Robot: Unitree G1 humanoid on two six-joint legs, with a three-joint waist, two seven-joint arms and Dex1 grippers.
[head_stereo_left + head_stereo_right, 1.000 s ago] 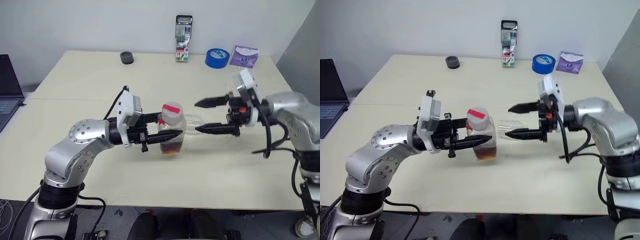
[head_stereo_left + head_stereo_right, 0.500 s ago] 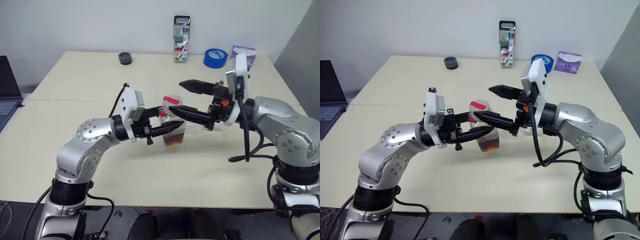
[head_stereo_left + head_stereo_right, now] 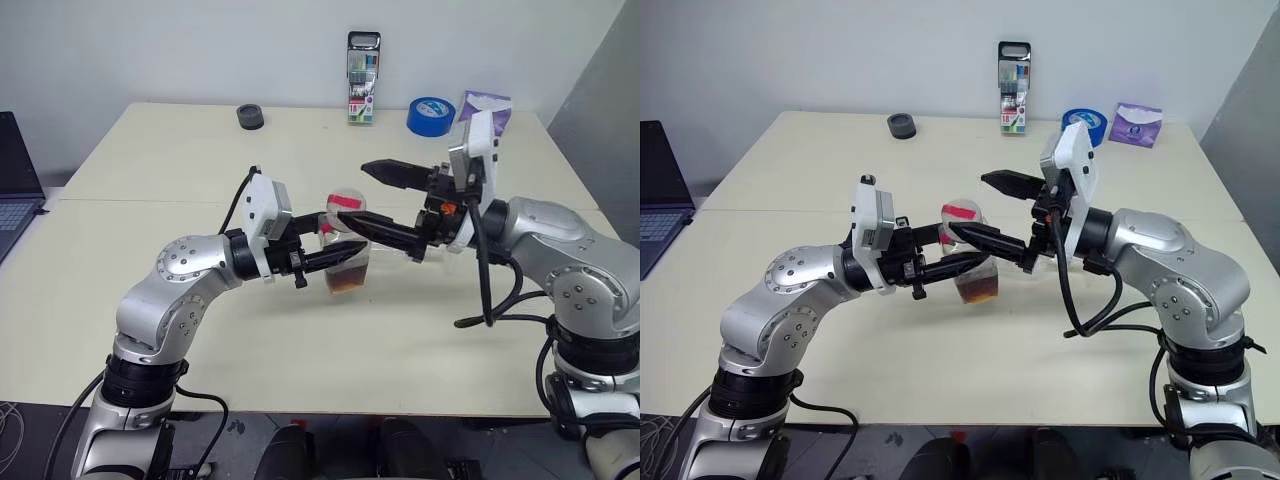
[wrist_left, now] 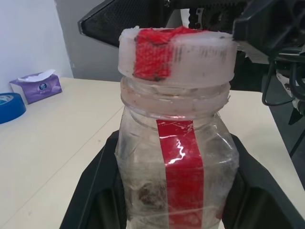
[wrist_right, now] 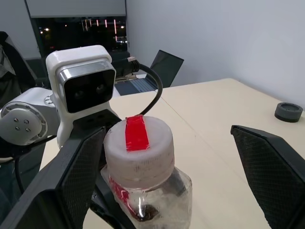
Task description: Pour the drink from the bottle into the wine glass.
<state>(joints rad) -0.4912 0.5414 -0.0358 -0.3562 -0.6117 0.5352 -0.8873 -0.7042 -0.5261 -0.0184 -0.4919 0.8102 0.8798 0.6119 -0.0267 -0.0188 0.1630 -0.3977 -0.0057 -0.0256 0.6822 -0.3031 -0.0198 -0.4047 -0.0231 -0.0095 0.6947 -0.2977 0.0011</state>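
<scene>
Clear plastic bottle [image 3: 345,255] stands upright in the eye views, held off the table [image 3: 150,150] by the left gripper [image 3: 335,252], whose black fingers pinch its body from both sides. Long axis vertical, cap [image 3: 344,208] on top, still closed. Dark drink [image 3: 345,283] sits in the bottom.

Right gripper [image 3: 360,195] comes in level from the right, fingers spread wide, one behind the cap and one in front. Cap lies between them, apparently untouched. This arm is the one placed to take the cap; my guess is unscrewing comes first, before any pour.

Wine glass hard to make out; a faint clear shape sits behind the right gripper, not sure enough to mark. Far edge of table: marker pack [image 3: 364,92], blue tape roll [image 3: 432,115], purple tissue pack [image 3: 487,106], small dark disc [image 3: 252,116]. All well apart from the work. Laptop [image 3: 15,180] off to the left.

Left wrist view: bottle dead centre, red label strip [image 4: 183,171] facing the camera, fingers [image 4: 97,191] pressed on either flank. Right gripper's dark finger sits just behind the cap.

Right wrist view: cap between the two spread fingers [image 5: 71,176], nearer the one on the left gripper's side. Nothing blocks closing.
</scene>
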